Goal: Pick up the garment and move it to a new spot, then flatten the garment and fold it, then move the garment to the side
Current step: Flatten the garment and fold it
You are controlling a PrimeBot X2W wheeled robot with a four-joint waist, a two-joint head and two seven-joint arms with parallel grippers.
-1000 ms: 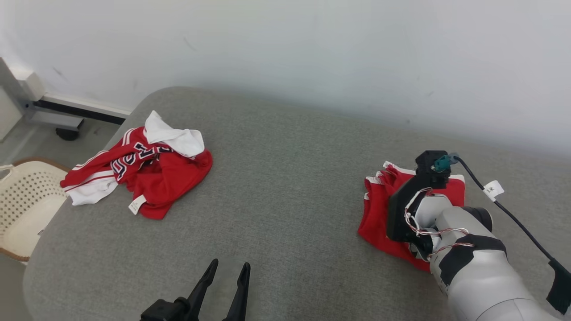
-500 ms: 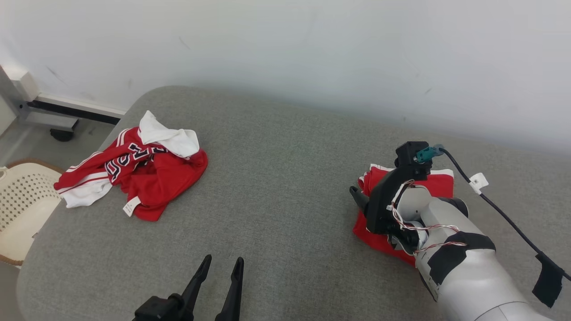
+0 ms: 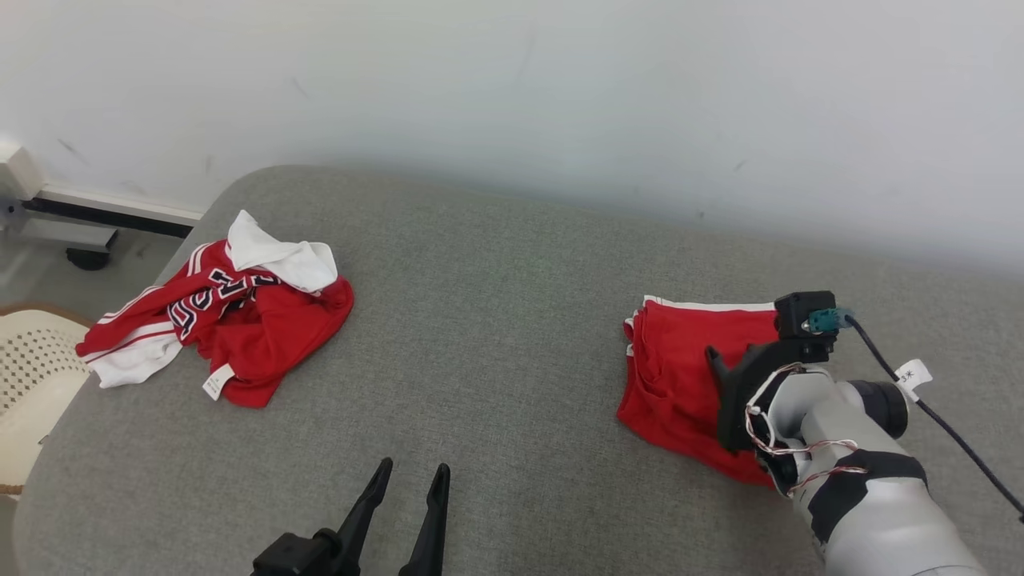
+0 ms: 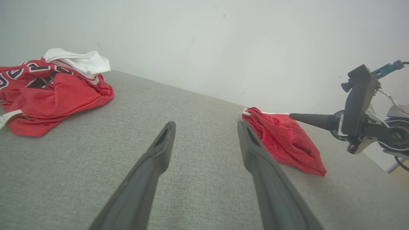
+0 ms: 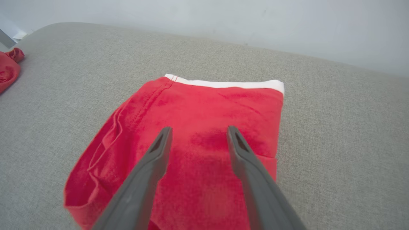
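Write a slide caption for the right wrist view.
Open right gripper above folded red fabric garment on grey upholstered surface.

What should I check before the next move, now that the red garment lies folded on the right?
1. Right gripper open, holding nothing: ok.
2. Right fingers clear of garment: cannot tell.
3. The garment folded, flat on cushion: ok.
4. Left gripper open, over bare cushion: ok.
5. Crumpled pile apart from garment: ok.
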